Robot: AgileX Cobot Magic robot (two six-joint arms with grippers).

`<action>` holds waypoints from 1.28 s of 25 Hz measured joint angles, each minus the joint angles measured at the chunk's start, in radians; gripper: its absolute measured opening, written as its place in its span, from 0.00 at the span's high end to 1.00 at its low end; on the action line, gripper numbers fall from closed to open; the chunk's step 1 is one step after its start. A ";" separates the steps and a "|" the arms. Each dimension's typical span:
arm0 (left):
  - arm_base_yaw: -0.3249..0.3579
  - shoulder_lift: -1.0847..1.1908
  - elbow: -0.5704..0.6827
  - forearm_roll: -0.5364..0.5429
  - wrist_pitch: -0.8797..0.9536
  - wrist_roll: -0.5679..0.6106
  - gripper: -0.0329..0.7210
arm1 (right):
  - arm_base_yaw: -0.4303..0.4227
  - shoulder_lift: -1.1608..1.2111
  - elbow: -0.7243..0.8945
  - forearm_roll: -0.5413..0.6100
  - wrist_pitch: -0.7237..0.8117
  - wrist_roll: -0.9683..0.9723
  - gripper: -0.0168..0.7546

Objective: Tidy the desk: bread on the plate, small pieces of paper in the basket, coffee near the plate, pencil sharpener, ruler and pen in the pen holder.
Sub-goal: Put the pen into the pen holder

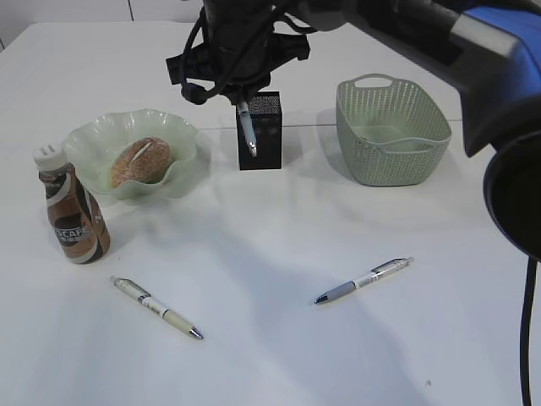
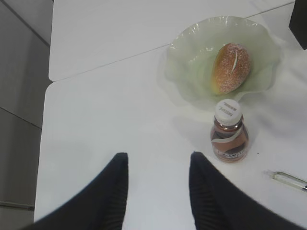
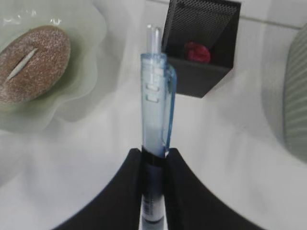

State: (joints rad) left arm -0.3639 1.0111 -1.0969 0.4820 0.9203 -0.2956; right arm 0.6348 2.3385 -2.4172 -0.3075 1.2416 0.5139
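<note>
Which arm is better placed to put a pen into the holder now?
The right. Its fingers already grip a blue pen just beside the black holder. The left fingers are open and empty, over bare table near the coffee.

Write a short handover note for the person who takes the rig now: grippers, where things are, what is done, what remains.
Right gripper: shut on a blue pen, beside the black pen holder.
Left gripper: open, holds nothing.
Done: bread on the green plate; coffee bottle next to the plate.
Left: put the held pen in the holder, then the two pens on the table.
The basket content is unclear.
</note>
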 joint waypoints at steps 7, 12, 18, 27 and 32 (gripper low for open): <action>0.000 0.000 0.000 0.013 0.000 0.000 0.56 | 0.000 0.000 -0.021 -0.076 -0.034 -0.102 0.83; 0.000 0.000 0.000 0.024 0.000 0.000 0.57 | 0.000 0.000 -0.021 -0.121 -0.183 -0.108 0.83; 0.000 0.000 0.000 0.049 0.000 0.000 0.57 | -0.016 0.000 -0.021 -0.175 -0.279 -0.081 0.83; 0.000 0.000 0.000 0.054 -0.062 0.000 0.58 | -0.076 0.000 -0.021 -0.327 -0.465 0.043 0.83; 0.000 0.000 0.000 0.055 -0.072 0.000 0.58 | -0.122 0.000 -0.021 -0.406 -0.538 0.117 0.83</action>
State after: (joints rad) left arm -0.3639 1.0111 -1.0969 0.5373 0.8482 -0.2956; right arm 0.5132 2.3385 -2.4381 -0.7131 0.7034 0.6307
